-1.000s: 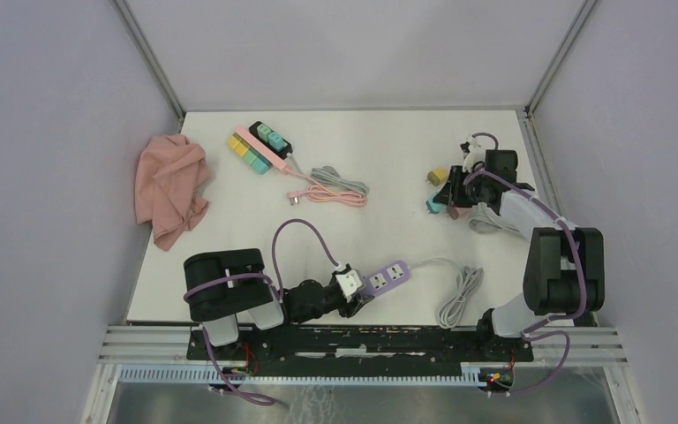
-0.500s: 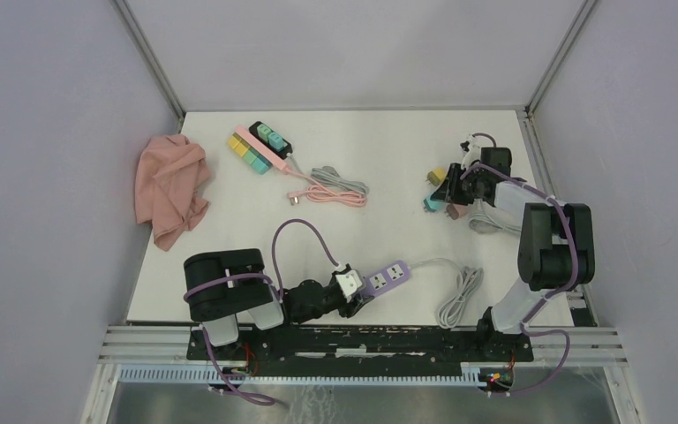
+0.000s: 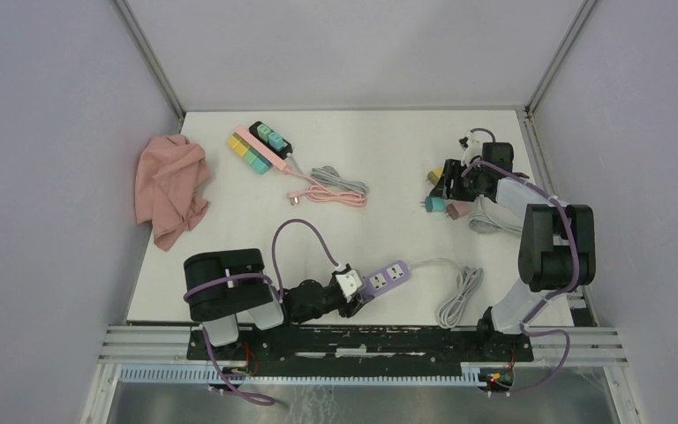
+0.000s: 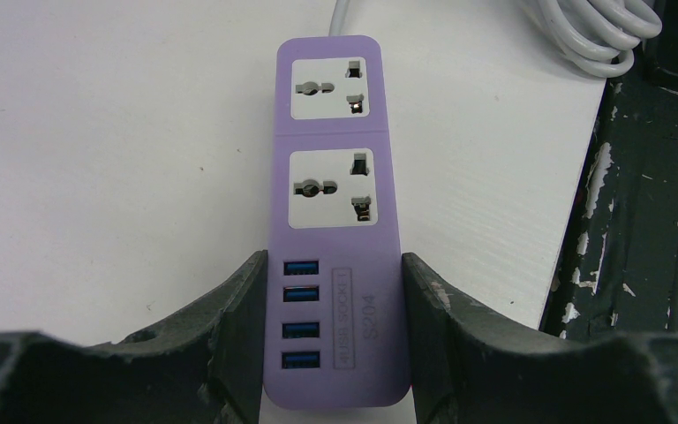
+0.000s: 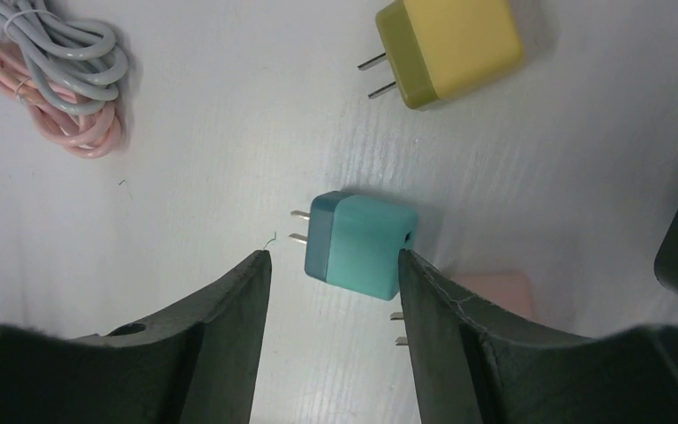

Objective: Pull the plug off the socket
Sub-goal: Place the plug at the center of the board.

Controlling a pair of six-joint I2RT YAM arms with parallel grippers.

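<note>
A: Where is the plug?
B: The teal plug [image 5: 362, 247] lies on the table [image 5: 185, 221], mid-frame in the right wrist view, prongs pointing left; the right pincer [image 5: 334, 261] stands open around it, holding nothing; a yellow plug [image 5: 450, 49] sits upper right.
A: And the socket?
B: The purple power strip [image 4: 335, 221], lettered "USB SOCKET" and "S204", has both outlets empty; the left pincer [image 4: 334, 265] clamps its USB end.

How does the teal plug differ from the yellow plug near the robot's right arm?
The teal plug lies between the open fingers of the right gripper; the yellow plug lies farther out, clear of them. The teal plug is two shades of teal, the yellow plug yellow with an olive front. Both lie unplugged, two prongs pointing the same way.
</note>
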